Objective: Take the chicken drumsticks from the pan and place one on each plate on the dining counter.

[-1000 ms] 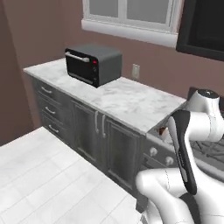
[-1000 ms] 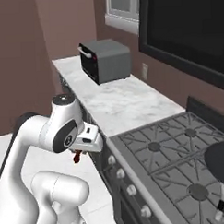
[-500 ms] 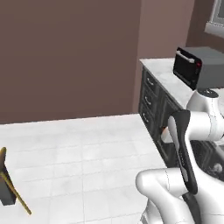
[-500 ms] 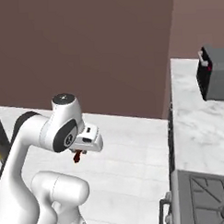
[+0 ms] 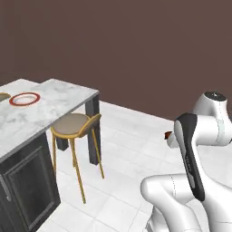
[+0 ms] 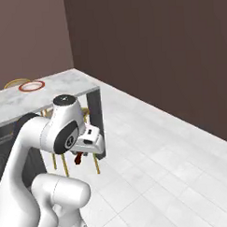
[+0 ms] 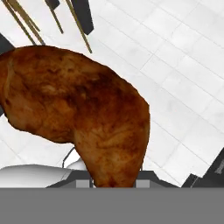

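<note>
A reddish-brown chicken drumstick (image 7: 83, 109) looms large in the hand view, its thin end down between the fingers. My gripper (image 6: 79, 154) is shut on it, held low in front of the arm over the floor; the drumstick (image 6: 78, 158) hangs beneath the hand. A sliver of it (image 5: 167, 135) peeks out beside the forearm. The dining counter (image 5: 54, 97) lies to the left, with the red-rimmed plate (image 5: 25, 98) on it and a stool's tan backrest (image 5: 2, 96) cut off at the picture's edge. The red-rimmed plate (image 6: 31, 85) is well away from the gripper. The pan is out of view.
A yellow-framed stool (image 5: 72, 124) with a tan seat stands tucked at the counter's end, between me and the plate. Dark cabinetry (image 5: 27, 181) sits under the counter. A brown wall (image 5: 136, 45) closes the far side beyond a wide white tiled floor (image 6: 174, 169).
The whole scene has swung from the stove counter and microwave to the dining counter, so the base has turned. The gripper keeps the drumstick in the same pose.
</note>
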Controlling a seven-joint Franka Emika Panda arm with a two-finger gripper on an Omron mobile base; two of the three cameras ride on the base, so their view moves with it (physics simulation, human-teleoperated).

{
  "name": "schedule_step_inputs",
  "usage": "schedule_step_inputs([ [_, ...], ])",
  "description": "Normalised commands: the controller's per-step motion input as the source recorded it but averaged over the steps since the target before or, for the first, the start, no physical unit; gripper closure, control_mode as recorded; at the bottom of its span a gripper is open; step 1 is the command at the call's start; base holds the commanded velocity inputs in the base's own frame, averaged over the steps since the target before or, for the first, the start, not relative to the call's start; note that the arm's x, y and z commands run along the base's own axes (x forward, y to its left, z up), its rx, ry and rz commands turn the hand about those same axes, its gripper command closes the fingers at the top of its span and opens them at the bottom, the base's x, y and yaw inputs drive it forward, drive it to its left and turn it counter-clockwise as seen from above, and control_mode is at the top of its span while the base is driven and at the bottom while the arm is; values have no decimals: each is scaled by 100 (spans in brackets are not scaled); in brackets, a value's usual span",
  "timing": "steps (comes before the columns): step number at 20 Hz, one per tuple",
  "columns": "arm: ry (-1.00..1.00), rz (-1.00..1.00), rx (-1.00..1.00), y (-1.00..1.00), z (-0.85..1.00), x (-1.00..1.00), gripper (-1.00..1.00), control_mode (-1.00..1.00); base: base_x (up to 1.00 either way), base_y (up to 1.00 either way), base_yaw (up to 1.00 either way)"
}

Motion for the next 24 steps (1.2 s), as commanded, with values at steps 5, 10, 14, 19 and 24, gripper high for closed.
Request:
schedule_step_inputs([
  [5,0,0,0,0,0,0,100,100,15,0,100],
  [10,0,0,0,0,0,0,100,100,68,-1,63],
  [14,0,0,0,0,0,0,100,100,91,-38,1],
  [19,0,0,0,0,0,0,100,100,84,-58,0],
  [24,0,0,0,0,0,0,100,100,74,-70,0],
])
